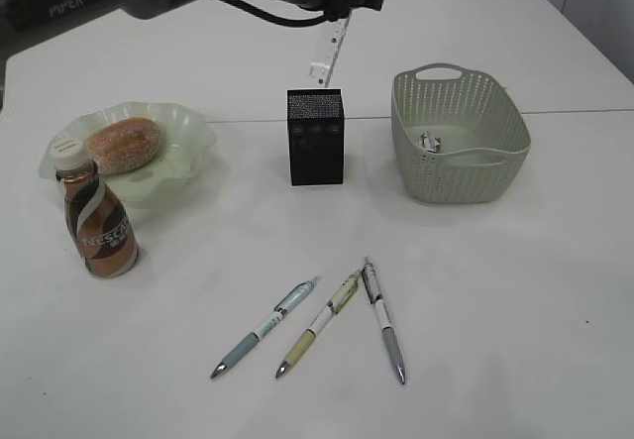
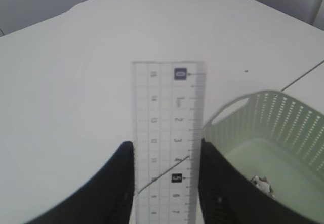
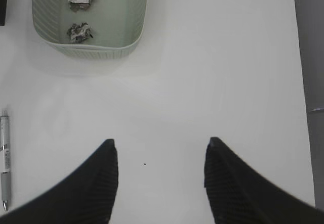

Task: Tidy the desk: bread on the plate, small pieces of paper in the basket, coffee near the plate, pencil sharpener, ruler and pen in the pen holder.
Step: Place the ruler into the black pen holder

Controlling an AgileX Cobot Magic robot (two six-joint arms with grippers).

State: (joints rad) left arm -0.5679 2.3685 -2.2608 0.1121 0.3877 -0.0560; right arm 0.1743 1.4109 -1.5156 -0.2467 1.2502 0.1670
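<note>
**While the ruler hangs over the holder, line it up before letting go**

Since the clear plastic ruler [image 1: 328,54] hangs tilted above the black mesh pen holder [image 1: 316,136], I would straighten it and centre its lower end over the opening before lowering. The left end effector [image 2: 167,183] is clamped on its edges. The right end effector [image 3: 161,176] gapes empty above the white bench [image 1: 475,300].

white table [image 1: 515,340], three pens [image 1: 322,325], basket [image 1: 461,166], plate [image 1: 183,166]

Clear ruler [image 1: 330,53] above black pen holder [image 1: 315,136]
</note>
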